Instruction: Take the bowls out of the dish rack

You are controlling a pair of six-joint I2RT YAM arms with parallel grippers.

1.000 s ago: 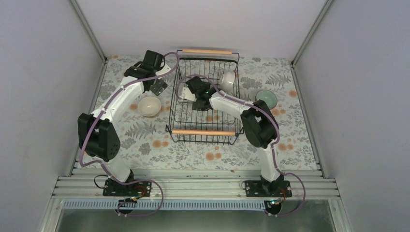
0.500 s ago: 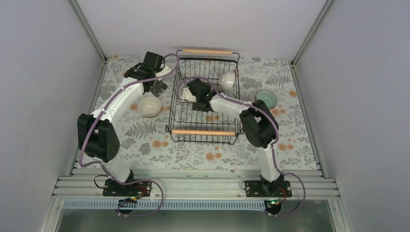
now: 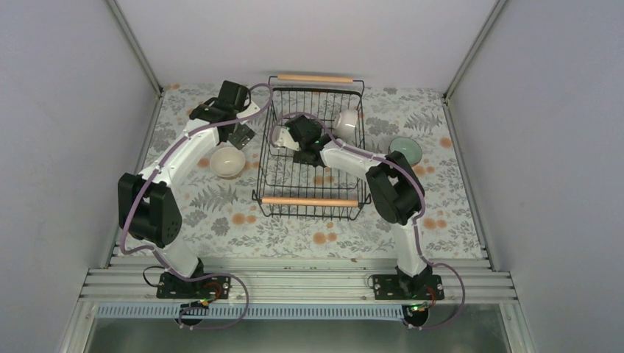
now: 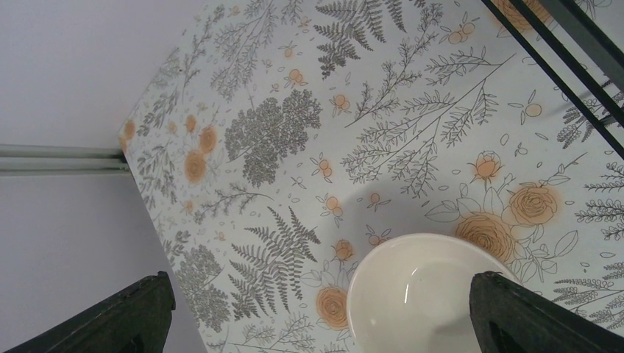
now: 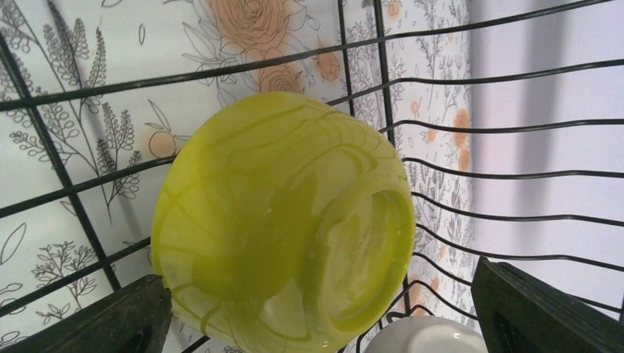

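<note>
The black wire dish rack (image 3: 346,208) with two wooden handles stands mid-table. My right gripper (image 3: 296,144) reaches down inside it, open. In the right wrist view a yellow-green bowl (image 5: 283,220) lies tilted, base toward the camera, between the spread fingers (image 5: 110,316) on the rack wires (image 5: 441,173). A white bowl (image 3: 346,123) leans in the rack's far right, and its base shows in the right wrist view (image 5: 427,340). My left gripper (image 3: 239,134) is open and empty above a cream bowl (image 3: 227,161) on the cloth left of the rack; this bowl also shows in the left wrist view (image 4: 419,294).
A teal bowl (image 3: 405,151) sits on the floral cloth right of the rack. White walls close in the table on three sides, with a corner post (image 4: 59,158) near my left gripper.
My right gripper has shifted slightly toward the far side inside the rack. My left arm has barely moved.
</note>
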